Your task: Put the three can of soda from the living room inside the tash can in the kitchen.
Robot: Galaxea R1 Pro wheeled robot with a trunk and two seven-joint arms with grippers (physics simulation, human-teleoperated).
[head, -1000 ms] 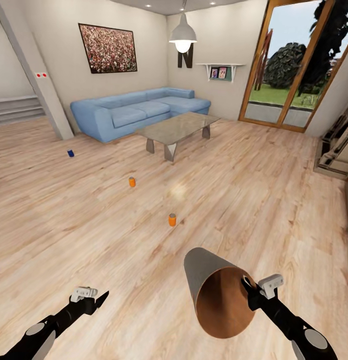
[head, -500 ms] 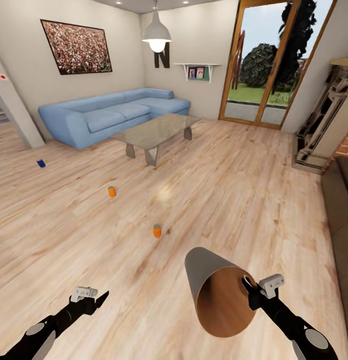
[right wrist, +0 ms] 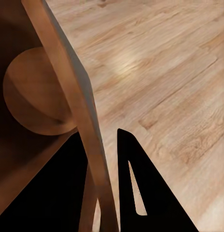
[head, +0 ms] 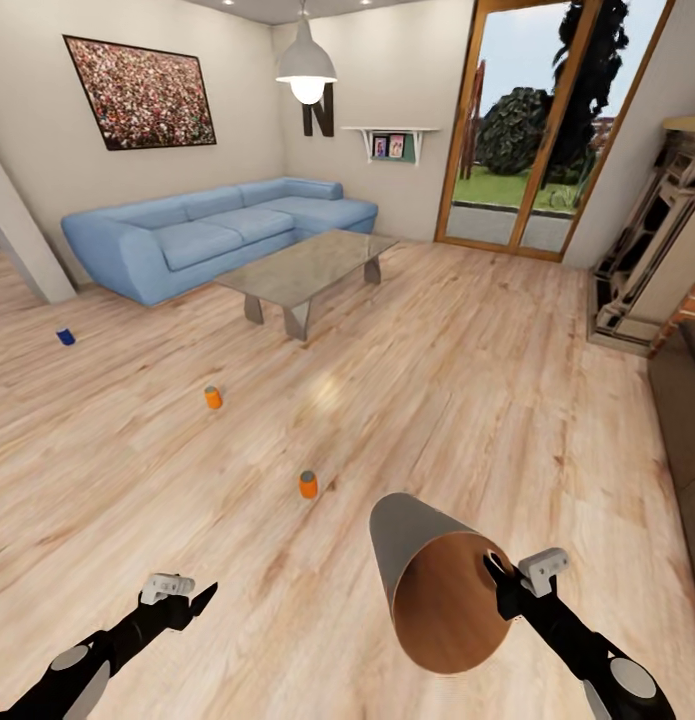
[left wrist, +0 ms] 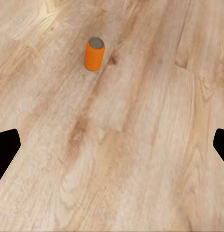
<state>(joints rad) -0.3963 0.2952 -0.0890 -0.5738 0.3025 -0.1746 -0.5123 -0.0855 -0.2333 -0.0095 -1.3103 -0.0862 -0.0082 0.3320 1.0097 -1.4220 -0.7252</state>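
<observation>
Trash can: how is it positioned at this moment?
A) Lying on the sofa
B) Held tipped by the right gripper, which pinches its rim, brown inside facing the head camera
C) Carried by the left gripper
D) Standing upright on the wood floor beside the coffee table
B: the trash can hangs tilted off the floor, the right gripper with its jaws closed on the rim; the left gripper holds nothing.

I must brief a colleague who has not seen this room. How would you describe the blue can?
Find the light-blue sofa. On the wood floor off its outer end stands the dark blue can. The two orange cans stand nearer the robot.
</observation>
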